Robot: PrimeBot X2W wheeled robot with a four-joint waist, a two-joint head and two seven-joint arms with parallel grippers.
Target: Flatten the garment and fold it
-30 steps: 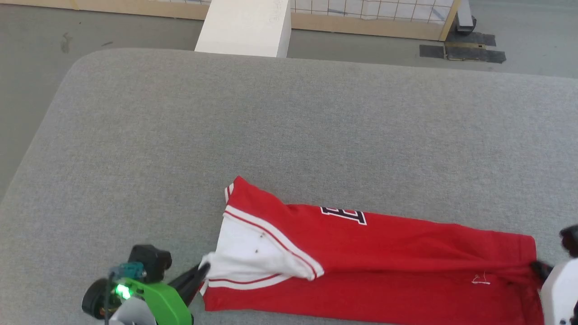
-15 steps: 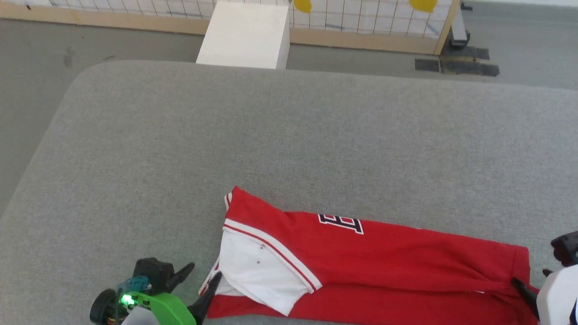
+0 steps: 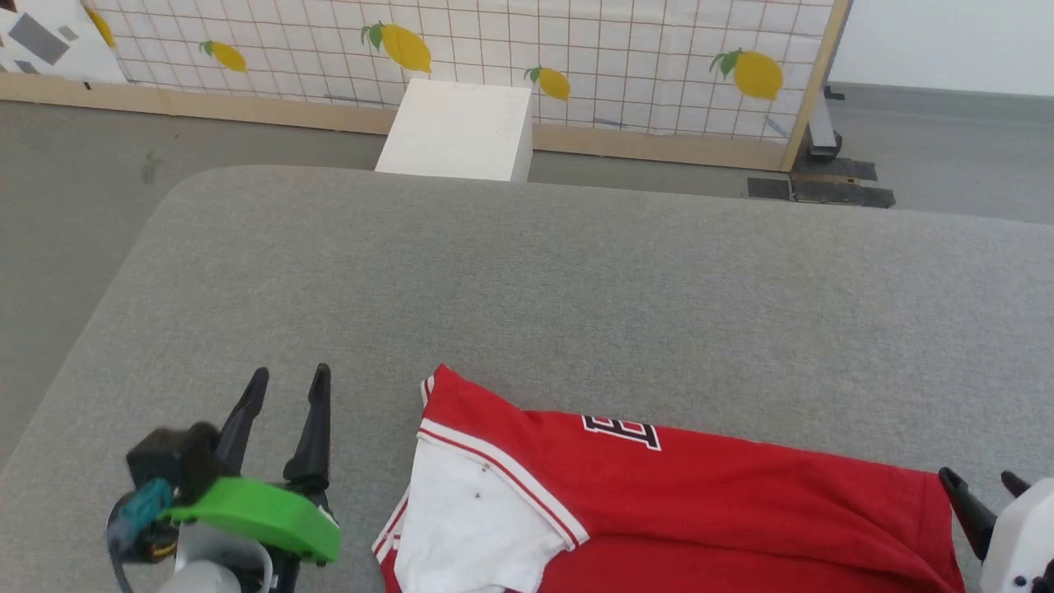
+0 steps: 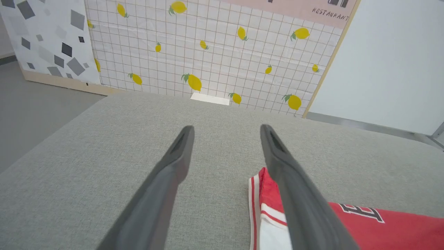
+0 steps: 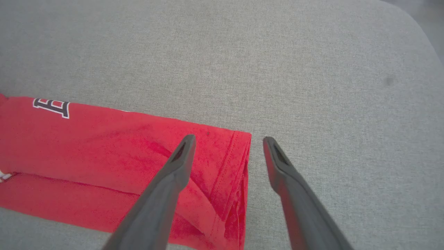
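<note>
The red jersey T-shirt (image 3: 725,502) lies in a long band along the near edge of the grey padded surface (image 3: 527,280), with its white sleeve (image 3: 469,527) to the left and its hem to the right. The left gripper (image 3: 290,375) is spread and empty, just left of the sleeve. The right gripper (image 5: 229,139) is also spread and empty, straddling the hem's edge.

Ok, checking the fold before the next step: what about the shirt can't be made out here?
Most lettering: head view, under a fold.
Near edge of the shirt: head view, cut off at the bottom.
Part of the sleeve: left wrist view, behind a finger of the left gripper.
</note>
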